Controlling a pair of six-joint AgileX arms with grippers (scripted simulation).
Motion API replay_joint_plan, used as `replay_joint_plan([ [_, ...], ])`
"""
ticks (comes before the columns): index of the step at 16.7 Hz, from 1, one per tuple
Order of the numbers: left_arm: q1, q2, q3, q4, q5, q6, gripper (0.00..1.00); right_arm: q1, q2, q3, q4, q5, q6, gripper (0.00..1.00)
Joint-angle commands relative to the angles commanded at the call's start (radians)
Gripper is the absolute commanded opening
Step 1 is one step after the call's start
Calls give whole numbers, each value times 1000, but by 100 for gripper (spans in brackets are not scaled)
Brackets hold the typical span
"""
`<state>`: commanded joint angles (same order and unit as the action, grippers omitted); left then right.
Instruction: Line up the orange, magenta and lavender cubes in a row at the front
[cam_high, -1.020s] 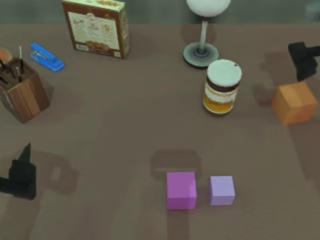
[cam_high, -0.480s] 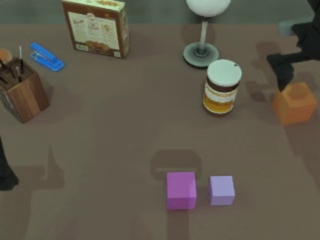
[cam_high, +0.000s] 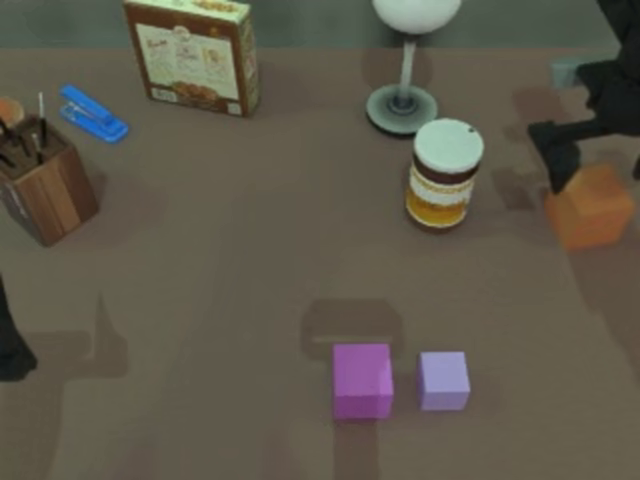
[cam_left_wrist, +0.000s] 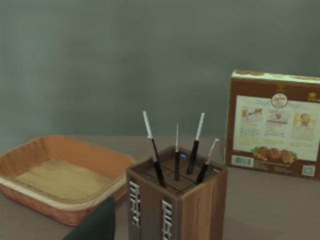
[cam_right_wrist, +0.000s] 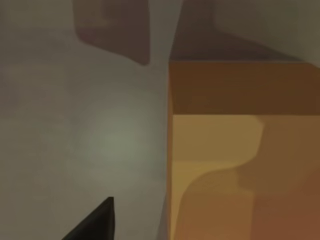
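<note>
My right claw: over the orange cube, at 3 o'clock; grip unclear.
Pink cube, pale purple cube: side by side, 6 o'clock.

- No wording can be read anywhere.
- The box carries a round emblem, small picture panels and a barcode patch, all too blurred to make out.
- The jar shows only plain brown and yellow bands.

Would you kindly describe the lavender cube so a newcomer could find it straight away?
Look to the front of the table, where two cubes sit side by side. The lavender cube is the right one, beside the magenta but apart. It is paler and smaller.
</note>
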<state>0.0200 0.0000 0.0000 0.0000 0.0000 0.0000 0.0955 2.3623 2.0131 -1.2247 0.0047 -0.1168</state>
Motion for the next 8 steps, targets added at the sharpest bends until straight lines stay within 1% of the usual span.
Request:
replay_joint_plan([
  [5,0,0,0,0,0,0,100,2,51,-141,201,1,4,100],
  [8,0,0,0,0,0,0,100,3,60,-164,228,1,4,100],
])
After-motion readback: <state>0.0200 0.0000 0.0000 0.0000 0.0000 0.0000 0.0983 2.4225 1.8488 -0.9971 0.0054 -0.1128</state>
